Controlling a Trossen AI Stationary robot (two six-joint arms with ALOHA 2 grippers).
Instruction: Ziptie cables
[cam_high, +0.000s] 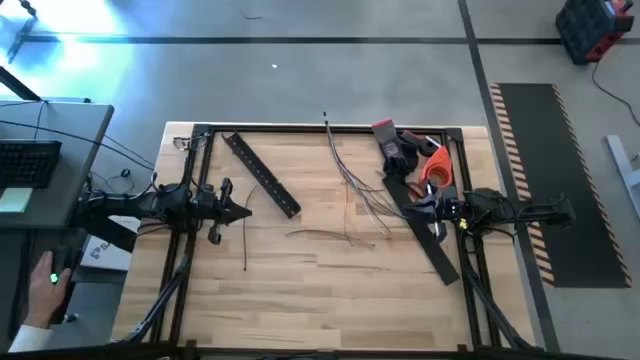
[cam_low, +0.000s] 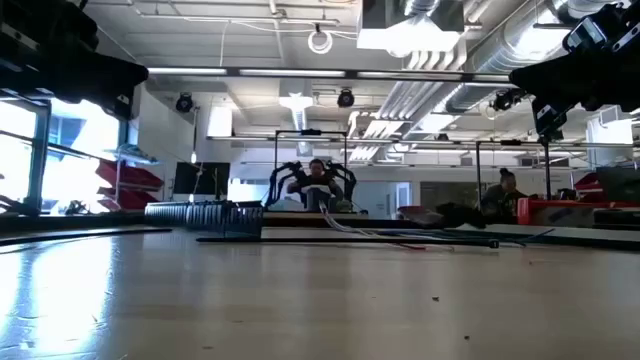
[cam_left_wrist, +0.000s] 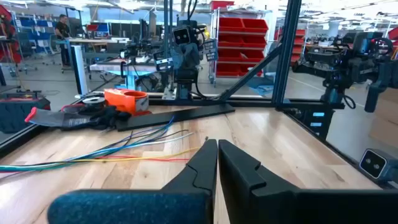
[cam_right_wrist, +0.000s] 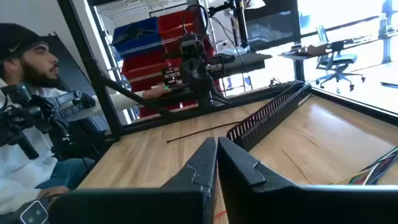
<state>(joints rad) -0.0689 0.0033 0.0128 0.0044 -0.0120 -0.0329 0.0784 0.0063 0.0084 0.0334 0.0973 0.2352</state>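
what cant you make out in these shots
- Thin dark cables: too fine in the high view to count or tell whether any are tied.
- Deep black slotted channel: seen from the side in the low view.
- Orange tape roll: partly hidden behind the right gripper.

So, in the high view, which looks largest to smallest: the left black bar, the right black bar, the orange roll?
1. Right bar: largest.
2. Left bar: shorter than the right one.
3. Orange roll: clearly smallest.
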